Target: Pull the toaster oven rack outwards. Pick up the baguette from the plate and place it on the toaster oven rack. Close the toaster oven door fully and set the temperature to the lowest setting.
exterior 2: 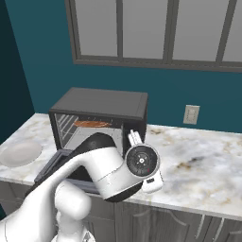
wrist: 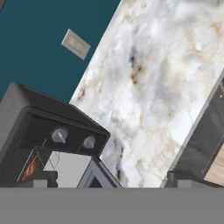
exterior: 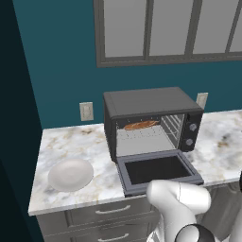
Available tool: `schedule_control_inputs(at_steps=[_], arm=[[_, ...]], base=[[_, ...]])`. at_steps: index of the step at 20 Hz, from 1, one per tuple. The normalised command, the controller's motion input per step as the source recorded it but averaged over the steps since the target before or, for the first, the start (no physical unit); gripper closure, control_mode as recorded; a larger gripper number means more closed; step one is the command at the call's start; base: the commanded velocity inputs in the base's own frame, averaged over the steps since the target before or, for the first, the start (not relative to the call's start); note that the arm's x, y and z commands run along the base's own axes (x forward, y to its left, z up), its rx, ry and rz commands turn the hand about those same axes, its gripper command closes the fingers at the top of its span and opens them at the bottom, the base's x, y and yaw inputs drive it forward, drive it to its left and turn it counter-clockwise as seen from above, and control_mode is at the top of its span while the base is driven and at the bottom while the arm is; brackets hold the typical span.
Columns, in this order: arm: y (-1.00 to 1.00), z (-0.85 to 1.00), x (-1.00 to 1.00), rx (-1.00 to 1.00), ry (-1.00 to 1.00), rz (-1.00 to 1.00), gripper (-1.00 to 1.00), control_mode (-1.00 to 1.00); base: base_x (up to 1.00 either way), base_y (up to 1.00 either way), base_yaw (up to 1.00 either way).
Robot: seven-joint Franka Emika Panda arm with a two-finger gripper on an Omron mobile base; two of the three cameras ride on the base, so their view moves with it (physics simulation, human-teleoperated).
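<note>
baguette is already sitting on the rack inside, so with my claw wide and empty I should get under the dropped door and swing it fully shut.

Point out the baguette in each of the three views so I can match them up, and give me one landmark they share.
Left base view: the baguette lies inside the open toaster oven, on the rack, just above picture centre.
Right base view: the baguette lies in the oven cavity, upper left of centre, above the arm.
Hand view: an orange-brown sliver at lower left, inside the oven.
Shared landmark: the wall outlet on the teal wall beside the oven.
</note>
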Motion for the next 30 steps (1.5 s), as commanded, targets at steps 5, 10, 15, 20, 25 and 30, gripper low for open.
schedule_control_inputs(at_steps=[5, 10, 15, 20, 25, 30], arm=[[0.45, 0.03, 0.00, -0.03, 0.08, -0.03, -1.00, -1.00], [0.70, 0.00, 0.00, -0.12, 0.05, 0.00, -1.00, -1.00], [0.75, 0.00, 0.00, -0.15, 0.02, 0.00, -1.00, -1.00], [0.70, 0.00, 0.00, -0.14, 0.01, -0.02, -1.00, -1.00], [0.64, 0.04, 0.04, -0.13, 0.02, -0.06, -1.00, -1.00], [0.57, 0.04, 0.05, -0.11, 0.01, -0.06, -1.00, -1.00]], base=[[0.00, 0.00, 0.00], [0.00, 0.00, 0.00], [0.00, 0.00, 0.00], [0.00, 0.00, 0.00], [0.00, 0.00, 0.00], [0.00, 0.00, 0.00]])
